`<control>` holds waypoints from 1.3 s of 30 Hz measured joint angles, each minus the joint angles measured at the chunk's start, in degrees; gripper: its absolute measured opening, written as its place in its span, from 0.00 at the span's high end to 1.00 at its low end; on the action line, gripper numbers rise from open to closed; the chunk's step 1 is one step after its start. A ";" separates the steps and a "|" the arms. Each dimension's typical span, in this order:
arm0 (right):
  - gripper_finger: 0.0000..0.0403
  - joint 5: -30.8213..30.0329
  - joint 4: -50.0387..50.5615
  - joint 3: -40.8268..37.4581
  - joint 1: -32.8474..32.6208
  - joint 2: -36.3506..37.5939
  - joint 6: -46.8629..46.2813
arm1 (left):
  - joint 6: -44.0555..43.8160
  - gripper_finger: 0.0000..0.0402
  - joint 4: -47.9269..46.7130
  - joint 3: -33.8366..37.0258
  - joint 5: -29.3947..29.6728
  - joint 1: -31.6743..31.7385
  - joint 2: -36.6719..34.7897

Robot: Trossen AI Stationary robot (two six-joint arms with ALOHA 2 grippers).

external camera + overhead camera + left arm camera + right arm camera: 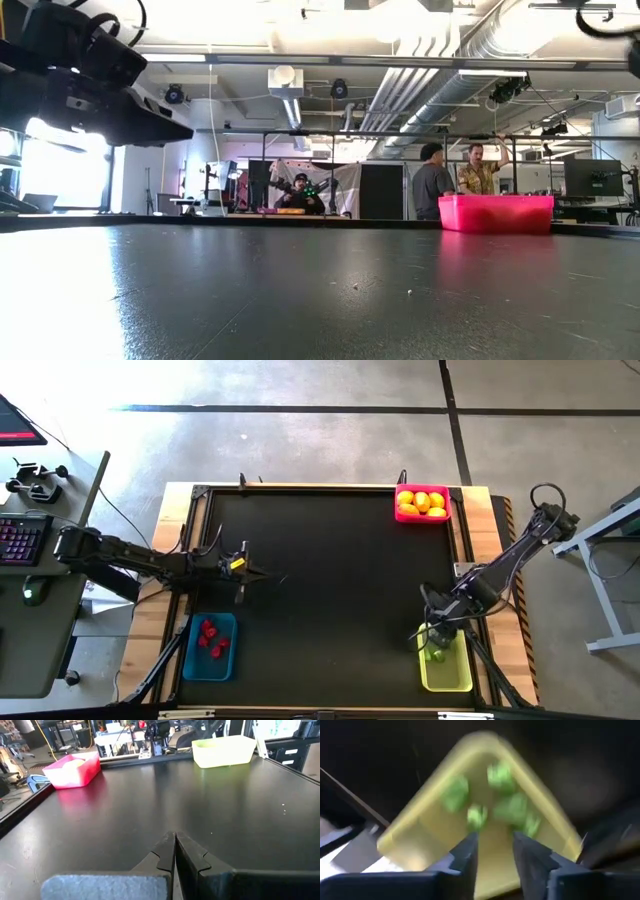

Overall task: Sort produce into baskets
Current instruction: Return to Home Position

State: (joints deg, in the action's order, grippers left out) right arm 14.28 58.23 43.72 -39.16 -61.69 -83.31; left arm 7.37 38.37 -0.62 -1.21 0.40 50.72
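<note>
Hovering above yellow-green bin (447, 680) at table's (330, 610) 5 o'clock, R gripper (495, 839): jaws released, empty; green pcs (502, 775) inside bin. L gripper (175, 836) at 9 o'clock, jaws clenched on nothing.

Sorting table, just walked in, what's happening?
Sorting looks finished. The right gripper hangs open and empty over the yellow-green bin, which holds green pieces. The left gripper is shut, holding nothing, over the black mat near the blue bin with its red pieces. The pink-red bin at the mat's far right corner holds the oranges. All produce in view sits in a bin.
</note>
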 joint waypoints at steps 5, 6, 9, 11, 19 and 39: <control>0.95 -17.38 2.12 3.03 2.91 0.04 17.45 | -0.99 1.00 -4.92 0.00 0.22 1.15 -5.75; 0.97 -20.04 2.15 3.02 4.17 0.02 21.22 | -1.13 1.00 -5.82 0.00 0.10 1.40 -7.05; 0.97 -27.04 0.02 2.52 8.56 0.04 31.70 | -0.95 1.00 -7.42 0.00 -1.63 2.25 -11.13; 0.98 -29.52 -4.05 1.25 11.92 0.19 39.50 | -0.84 1.00 -9.11 0.00 -2.78 2.78 -13.90; 1.00 -27.66 -35.85 -7.91 27.16 1.04 69.94 | -0.67 1.00 -14.05 0.00 -3.28 5.20 -22.22; 1.00 -5.22 -85.91 -22.90 57.49 1.05 96.58 | -1.74 1.00 -19.38 0.00 -6.40 16.31 -31.73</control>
State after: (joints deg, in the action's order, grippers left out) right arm 9.06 -27.68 20.82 18.33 -60.64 13.27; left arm 5.63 18.99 -0.62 -7.62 16.71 18.99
